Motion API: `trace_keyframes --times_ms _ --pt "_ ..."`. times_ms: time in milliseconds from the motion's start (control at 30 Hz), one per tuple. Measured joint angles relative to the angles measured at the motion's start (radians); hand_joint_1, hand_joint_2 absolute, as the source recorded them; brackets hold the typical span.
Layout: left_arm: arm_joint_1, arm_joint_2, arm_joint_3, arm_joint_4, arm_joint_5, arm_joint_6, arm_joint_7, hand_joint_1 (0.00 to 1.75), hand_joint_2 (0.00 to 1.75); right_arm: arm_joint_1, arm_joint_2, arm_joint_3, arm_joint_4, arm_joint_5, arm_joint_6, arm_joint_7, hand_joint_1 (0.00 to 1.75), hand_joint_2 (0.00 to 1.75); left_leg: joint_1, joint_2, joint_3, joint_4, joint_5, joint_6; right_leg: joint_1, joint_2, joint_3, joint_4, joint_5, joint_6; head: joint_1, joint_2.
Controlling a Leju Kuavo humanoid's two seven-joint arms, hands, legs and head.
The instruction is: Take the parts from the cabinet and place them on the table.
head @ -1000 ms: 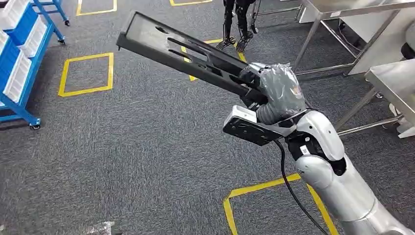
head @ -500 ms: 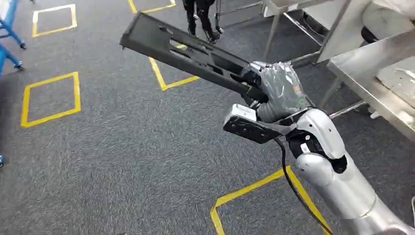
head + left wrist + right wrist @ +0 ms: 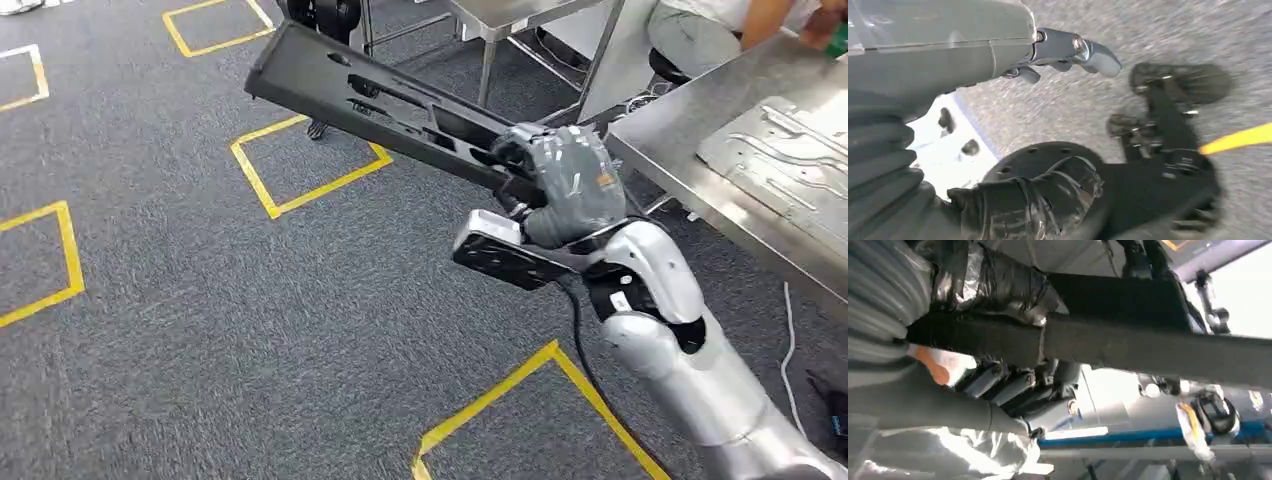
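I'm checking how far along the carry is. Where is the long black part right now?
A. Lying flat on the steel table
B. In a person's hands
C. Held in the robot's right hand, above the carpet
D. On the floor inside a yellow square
C: the right hand grips one end of the long black part, which juts out over the grey carpet, while the steel table stands apart to the side.
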Motion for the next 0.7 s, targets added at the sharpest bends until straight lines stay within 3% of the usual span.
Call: trace_keyframes --times_ms 67,100,133,167,200,233,267,300,333,400,433,467,500,567,600,633,667,700 --pt "0.000 0.002 0.000 0.000 0.003 0.000 0.000 0.00 1.75 0.003 0.006 0.001 0.000 0.002 0.000 0.000 1.75 1.75 0.000 0.019 0.023 0.000 -0.023 0.000 -0.008 -0.010 -0.076 0.090 -0.068 0.008 0.000 0.000" --pt "0.001 0.002 0.000 0.000 0.003 0.000 0.000 0.00 1.75 0.005 0.006 0.001 0.000 0.004 0.000 0.000 1.75 1.75 0.001 0.027 0.039 0.000 -0.037 0.000 -0.013 -0.012 -0.097 0.093 -0.087 0.011 0.000 0.000" --pt "0.002 0.002 0.000 0.000 0.005 -0.001 0.001 0.00 1.75 0.005 0.006 0.001 0.001 0.005 0.000 0.003 1.75 1.75 0.001 0.034 0.056 0.000 -0.050 -0.002 -0.016 -0.014 -0.102 0.066 -0.084 0.014 0.000 0.000" --pt "0.004 0.002 0.000 0.000 0.006 -0.001 0.003 0.00 1.75 0.005 0.006 0.001 0.001 0.005 0.000 0.003 1.75 1.75 0.002 0.044 0.076 0.000 -0.065 -0.004 -0.017 -0.019 -0.095 0.009 -0.055 0.014 0.000 0.000" --pt "0.004 0.002 0.000 0.000 0.006 -0.001 0.003 0.00 1.75 0.004 0.006 0.001 0.001 0.005 0.000 0.003 1.75 1.75 0.002 0.053 0.098 0.000 -0.083 -0.008 -0.017 -0.034 -0.080 -0.072 0.015 0.012 0.000 0.000" --pt "0.007 0.002 0.000 0.000 0.006 -0.002 0.003 0.00 1.75 0.005 0.006 0.001 0.002 0.005 0.000 0.003 1.75 1.75 0.001 0.060 0.099 -0.004 -0.097 -0.014 -0.014 -0.072 -0.071 -0.146 0.113 0.006 0.003 0.000" --pt "0.004 0.002 0.000 0.000 0.006 -0.002 0.003 0.00 1.75 0.007 0.006 0.002 0.004 0.010 -0.001 0.002 1.75 1.75 -0.002 0.070 0.128 0.008 -0.112 -0.020 -0.008 -0.092 -0.081 -0.167 0.155 0.002 0.001 0.000" --pt "0.001 0.002 0.000 0.000 0.006 -0.003 0.003 0.00 1.75 0.004 0.011 0.005 0.005 0.012 0.001 0.003 1.75 1.75 -0.004 0.073 0.130 -0.002 -0.118 -0.028 0.003 -0.083 -0.065 -0.169 0.134 -0.006 0.006 0.000" --pt "0.000 0.002 0.000 0.000 0.006 -0.003 0.004 0.00 1.75 0.003 0.012 0.007 0.006 0.018 0.000 0.003 1.75 1.75 -0.003 0.085 0.140 -0.008 -0.127 -0.038 0.005 -0.067 -0.062 -0.169 0.144 -0.014 0.005 0.000" --pt "-0.003 0.002 0.000 0.000 0.007 -0.004 0.004 0.00 1.75 -0.008 0.015 0.010 0.006 0.030 0.000 0.013 1.75 1.75 0.002 0.090 0.151 0.002 -0.122 -0.047 0.002 -0.046 -0.050 -0.177 0.130 -0.026 0.004 0.000" --pt "-0.007 0.002 0.000 0.000 0.008 -0.004 0.004 0.00 1.75 -0.014 0.018 0.010 0.006 0.034 -0.001 0.021 1.75 1.75 0.007 0.079 0.131 0.036 -0.119 -0.050 -0.004 -0.033 -0.032 -0.184 0.125 -0.034 0.002 0.000" --pt "-0.007 0.002 0.000 0.000 0.009 -0.004 0.002 0.00 1.75 -0.019 0.020 0.010 0.006 0.037 -0.002 0.024 1.75 1.75 0.009 0.051 0.100 0.098 -0.109 -0.052 -0.005 -0.024 -0.021 -0.189 0.118 -0.042 0.000 0.000" --pt "-0.004 0.002 0.000 0.000 0.009 -0.004 -0.001 0.00 1.75 -0.021 0.024 0.010 0.006 0.039 -0.002 0.027 1.75 1.75 0.010 0.040 0.054 0.166 -0.120 -0.054 -0.005 -0.015 -0.011 -0.190 0.111 -0.046 -0.003 0.000" --pt "-0.004 0.002 0.000 0.000 0.010 -0.004 -0.002 0.00 1.75 -0.018 0.026 0.017 0.007 0.038 0.000 0.032 1.75 1.75 0.011 0.033 -0.040 0.274 -0.179 -0.062 -0.004 0.006 0.014 -0.190 0.089 -0.048 -0.002 0.000" --pt "-0.002 0.002 0.000 0.000 0.010 -0.004 -0.002 0.00 1.75 -0.017 0.026 0.017 0.008 0.036 0.002 0.034 1.75 1.75 0.011 0.031 -0.071 0.288 -0.205 -0.063 -0.004 0.018 0.029 -0.190 0.078 -0.048 -0.002 0.000" --pt "0.001 0.002 0.000 0.000 0.010 -0.004 -0.002 0.00 1.75 -0.017 0.026 0.017 0.008 0.033 0.003 0.039 1.75 1.75 0.011 0.029 -0.088 0.267 -0.208 -0.065 -0.005 0.033 0.048 -0.190 0.065 -0.047 -0.002 0.000" --pt "0.004 0.002 0.000 0.000 0.010 -0.004 -0.002 0.00 1.75 -0.017 0.026 0.017 0.008 0.031 0.003 0.043 1.75 1.75 0.011 0.028 -0.090 0.218 -0.187 -0.064 -0.006 0.046 0.066 -0.190 0.051 -0.046 -0.002 0.000" --pt "0.007 0.004 0.000 0.000 0.010 -0.004 -0.002 0.00 1.75 -0.017 0.026 0.017 0.009 0.029 0.004 0.044 1.75 1.75 0.010 0.022 -0.084 0.147 -0.130 -0.060 -0.007 0.059 0.083 -0.190 0.038 -0.044 -0.002 0.000"
